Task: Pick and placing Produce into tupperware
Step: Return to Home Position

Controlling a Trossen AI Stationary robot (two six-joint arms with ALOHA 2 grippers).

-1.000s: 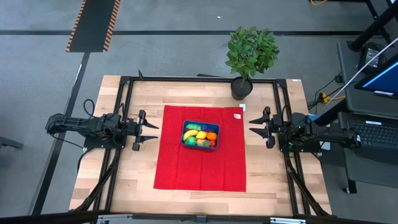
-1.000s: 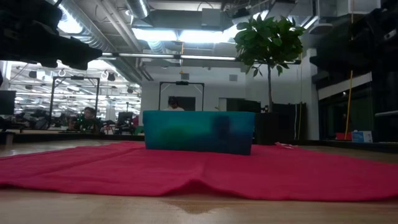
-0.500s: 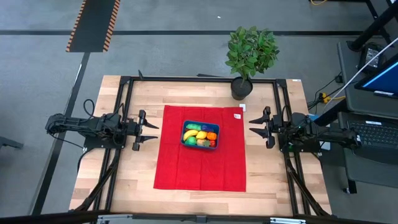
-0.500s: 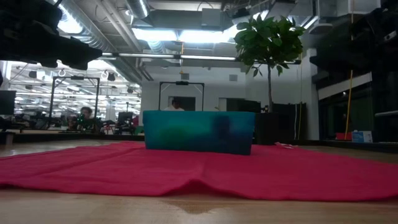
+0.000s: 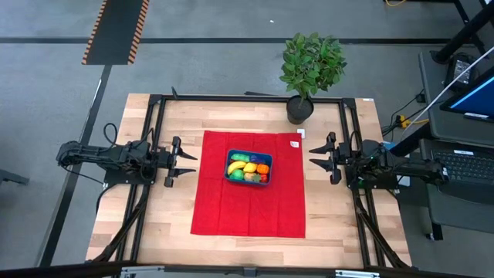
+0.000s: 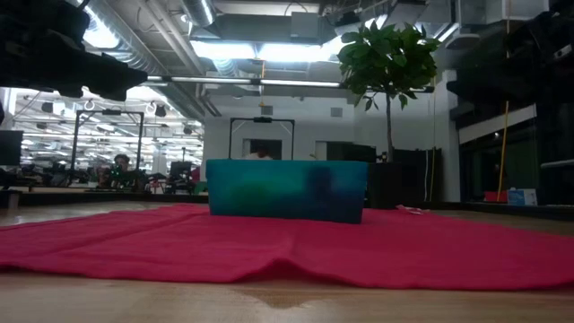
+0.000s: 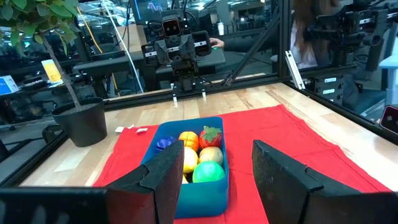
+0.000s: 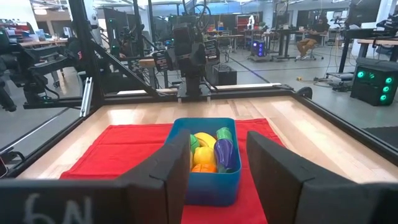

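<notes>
Sitting on red cloth (image 5: 247, 208), middle, slightly toward far edge: blue container (image 6: 287, 190), filled with toy produce (image 7: 198, 155). Yellow, orange, green, red, purple pieces packed inside walls. Cloth spread over centre of wooden bench (image 5: 170, 224). Potted plant (image 5: 311, 66) at bench's far edge, just beyond cloth's far right corner, apart from container. Left jaws spread open, empty, off cloth's left edge, pointing at container. Right jaws likewise open, empty, off cloth's right edge. Black frame (image 5: 231, 96) borders bench.
</notes>
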